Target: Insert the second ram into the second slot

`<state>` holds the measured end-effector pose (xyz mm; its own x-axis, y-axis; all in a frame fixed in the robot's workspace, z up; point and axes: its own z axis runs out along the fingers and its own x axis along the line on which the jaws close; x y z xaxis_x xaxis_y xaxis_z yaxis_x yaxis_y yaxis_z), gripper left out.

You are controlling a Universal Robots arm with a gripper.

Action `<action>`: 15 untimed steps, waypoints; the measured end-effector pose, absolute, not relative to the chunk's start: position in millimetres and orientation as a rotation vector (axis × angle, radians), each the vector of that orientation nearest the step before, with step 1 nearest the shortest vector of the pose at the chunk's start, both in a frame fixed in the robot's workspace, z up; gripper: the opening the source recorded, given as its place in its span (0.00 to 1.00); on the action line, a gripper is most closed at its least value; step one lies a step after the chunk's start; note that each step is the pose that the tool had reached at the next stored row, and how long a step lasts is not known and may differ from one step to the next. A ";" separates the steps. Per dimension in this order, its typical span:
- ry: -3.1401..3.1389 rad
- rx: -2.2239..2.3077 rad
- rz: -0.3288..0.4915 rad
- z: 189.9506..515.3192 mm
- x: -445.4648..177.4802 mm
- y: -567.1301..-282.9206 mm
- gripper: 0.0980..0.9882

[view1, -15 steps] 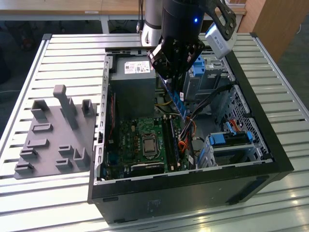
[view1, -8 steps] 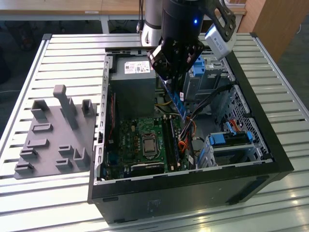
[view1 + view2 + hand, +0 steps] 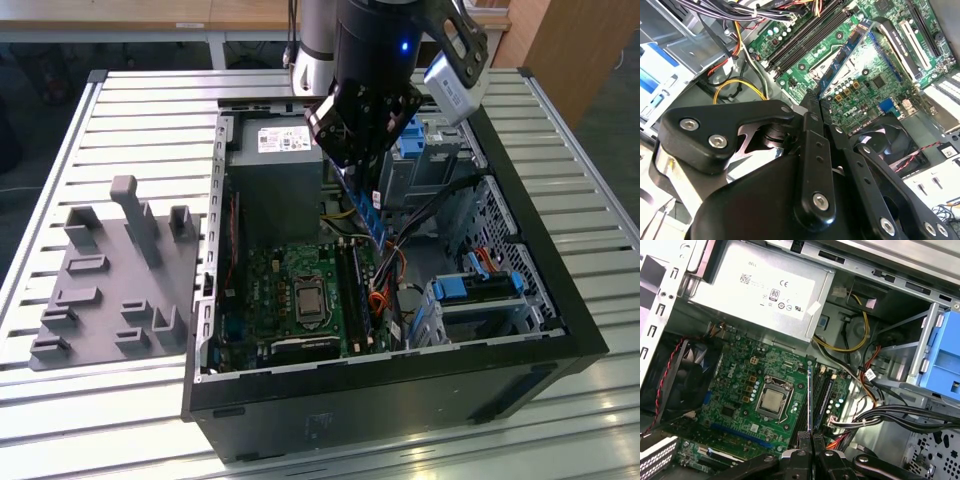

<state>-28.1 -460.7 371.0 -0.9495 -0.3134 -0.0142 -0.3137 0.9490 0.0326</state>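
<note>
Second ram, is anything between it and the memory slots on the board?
Nothing visible blocks it. The gripper holds the second ram above the motherboard, close to the memory slots. The cable bundle runs beside them, not across.

I am seeing a white label on the power supply, at twelve o'clock from the motherboard in the exterior view. It is carrying a barcode and small marks.

We see a black pincer, a blue second ram, a green motherboard, a grey tray, yellow cables and a pale, ribbed surface.
</note>
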 end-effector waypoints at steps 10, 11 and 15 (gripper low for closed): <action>3.094 -0.489 0.053 368.8 -28.1 -460.7 0.04; 3.094 -0.488 0.053 368.7 -28.1 -460.7 0.04; 3.095 -0.486 0.053 368.3 -28.1 -460.7 0.04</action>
<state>-28.1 -460.7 368.3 -0.9518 -0.3063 -0.0138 -0.3066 0.9513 0.0319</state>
